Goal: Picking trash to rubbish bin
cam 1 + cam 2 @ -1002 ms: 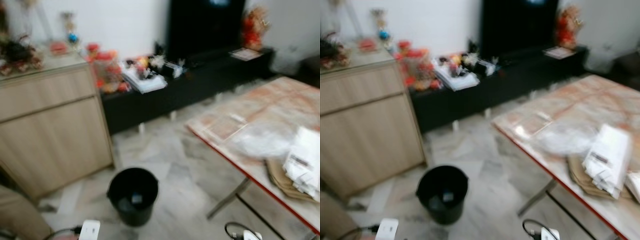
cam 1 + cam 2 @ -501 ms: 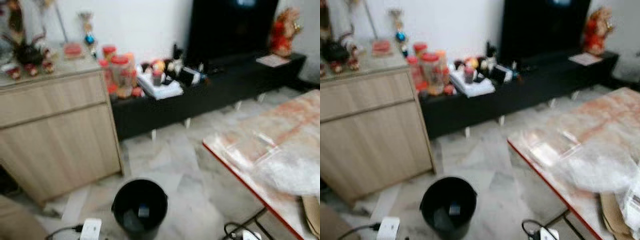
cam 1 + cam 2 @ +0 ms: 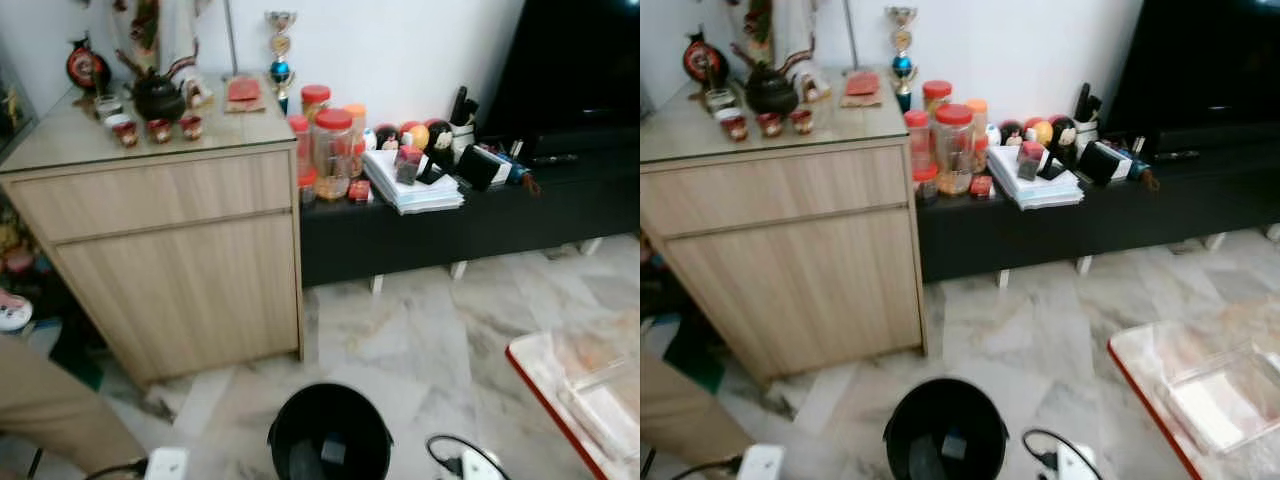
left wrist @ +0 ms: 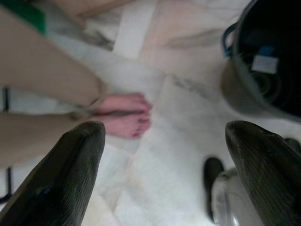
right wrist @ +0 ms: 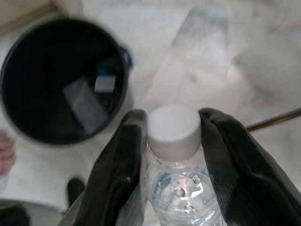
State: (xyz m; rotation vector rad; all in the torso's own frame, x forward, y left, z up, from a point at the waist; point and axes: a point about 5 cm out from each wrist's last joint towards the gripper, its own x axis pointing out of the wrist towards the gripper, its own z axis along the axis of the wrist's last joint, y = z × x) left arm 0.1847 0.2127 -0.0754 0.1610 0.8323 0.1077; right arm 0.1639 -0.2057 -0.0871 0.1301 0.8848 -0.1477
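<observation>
Marble floor, round black bin; right gripper jaws clamp clear bottle; left gripper jaws agape.

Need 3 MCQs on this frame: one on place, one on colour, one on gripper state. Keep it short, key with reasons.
1. Where does the bin stand?
A. on the floor in front of the wooden cabinet
B. on the black TV bench
C. on the table

2. What colour is the cap of the bottle?
A. red
B. white
C. blue

3. What state is the right gripper in?
A. open, nothing in it
B. shut on a paper bag
C. shut on the bottle

Key: 1 A, the head views show the bin on the marble floor below the cabinet. 2 B, the right wrist view shows a white cap on a clear bottle. 3 C, the two black fingers press the bottle's neck from both sides, with the bin beyond them.
</observation>
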